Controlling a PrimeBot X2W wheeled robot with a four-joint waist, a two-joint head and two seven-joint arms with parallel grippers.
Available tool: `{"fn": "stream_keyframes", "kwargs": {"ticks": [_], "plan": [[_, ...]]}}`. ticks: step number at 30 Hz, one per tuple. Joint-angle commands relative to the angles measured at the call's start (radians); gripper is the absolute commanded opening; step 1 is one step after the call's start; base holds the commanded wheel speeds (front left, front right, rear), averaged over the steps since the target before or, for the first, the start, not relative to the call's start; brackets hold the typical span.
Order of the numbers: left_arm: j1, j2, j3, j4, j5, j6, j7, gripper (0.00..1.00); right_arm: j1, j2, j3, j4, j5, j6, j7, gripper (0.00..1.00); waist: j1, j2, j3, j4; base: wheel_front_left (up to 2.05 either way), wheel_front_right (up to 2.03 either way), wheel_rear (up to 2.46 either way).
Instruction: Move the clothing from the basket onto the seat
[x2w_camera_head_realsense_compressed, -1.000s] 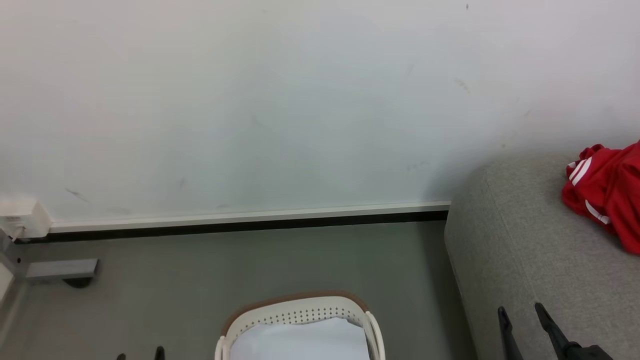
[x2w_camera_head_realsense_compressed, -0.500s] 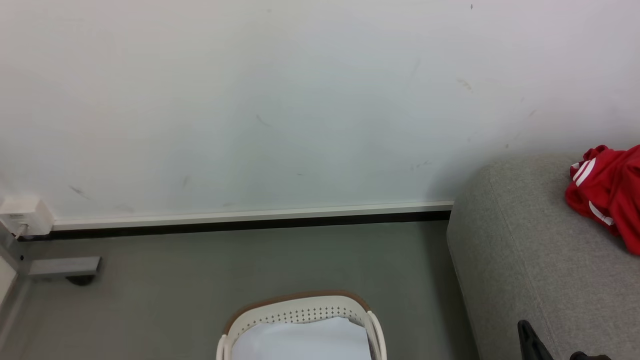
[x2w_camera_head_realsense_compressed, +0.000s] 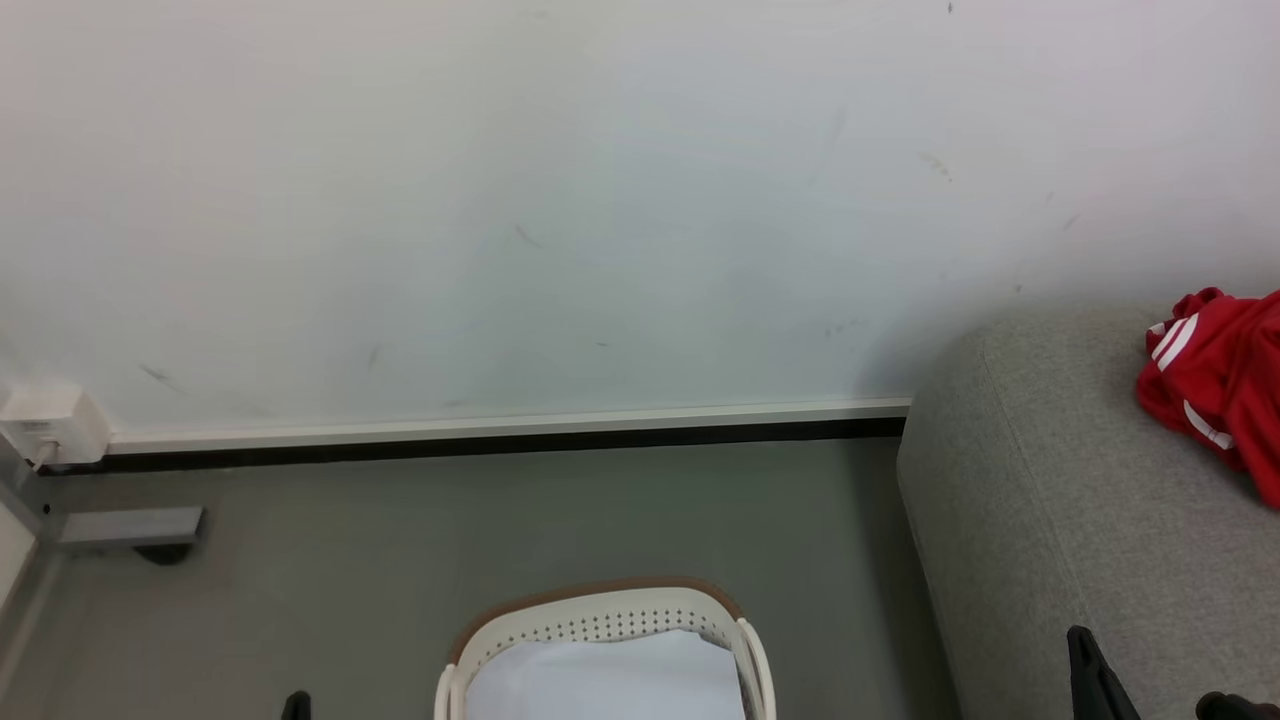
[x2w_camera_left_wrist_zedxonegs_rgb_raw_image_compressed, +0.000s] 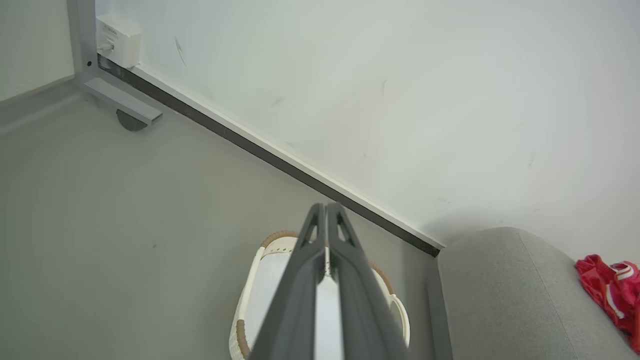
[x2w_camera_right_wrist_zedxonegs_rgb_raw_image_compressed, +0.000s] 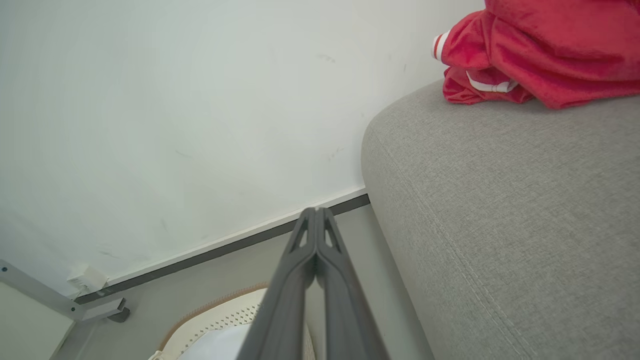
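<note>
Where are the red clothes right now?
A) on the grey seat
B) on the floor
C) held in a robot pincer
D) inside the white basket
A: the red clothing lies in a heap on top of the grey seat, close to the wall.

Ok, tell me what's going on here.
Nothing is being handled at this moment. The robot's left claw and right claw are both shut and empty, up in the air. The red clothing lies crumpled on the grey seat. The white basket stands on the floor beside the seat. The part of its inside that shows is pale, with no red in it.
</note>
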Motion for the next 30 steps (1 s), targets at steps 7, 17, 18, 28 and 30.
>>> {"fn": "stream_keyframes", "kwargs": {"ticks": [7, 17, 18, 28, 30], "plan": [[-0.046, -0.002, 0.016, -0.014, -0.124, -0.016, 0.033, 0.0, -0.039, -0.009, -0.016, -0.029, 0.139, -0.001, 0.032, 0.0, 0.0, -0.0001, 0.004, 0.002, 0.0, 0.0, 0.0], [-0.074, -0.011, 0.029, -0.014, -0.253, -0.03, 0.069, 0.0, -0.052, -0.01, -0.031, -0.042, 0.284, -0.001, 0.069, 0.0, 0.0, -0.0001, 0.009, 0.006, 0.0, 0.0, 0.0], [-0.077, -0.012, 0.03, -0.014, -0.264, -0.032, 0.073, 0.0, -0.053, -0.01, -0.033, -0.043, 0.298, -0.001, 0.072, 0.0, 0.0, -0.0001, 0.009, 0.006, 0.0, 0.0, 0.0], [-0.103, -0.018, 0.041, -0.014, -0.38, -0.044, 0.106, 0.0, -0.063, -0.011, -0.047, -0.055, 0.427, -0.001, 0.106, 0.0, 0.0, -0.0001, 0.014, 0.009, 0.0, 0.0, 0.0], [-0.107, -0.02, 0.043, -0.014, -0.399, -0.047, 0.113, 0.0, -0.065, -0.011, -0.049, -0.057, 0.451, -0.001, 0.111, 0.0, 0.0, -0.0001, 0.015, 0.01, 0.0, 0.0, 0.0]]}}
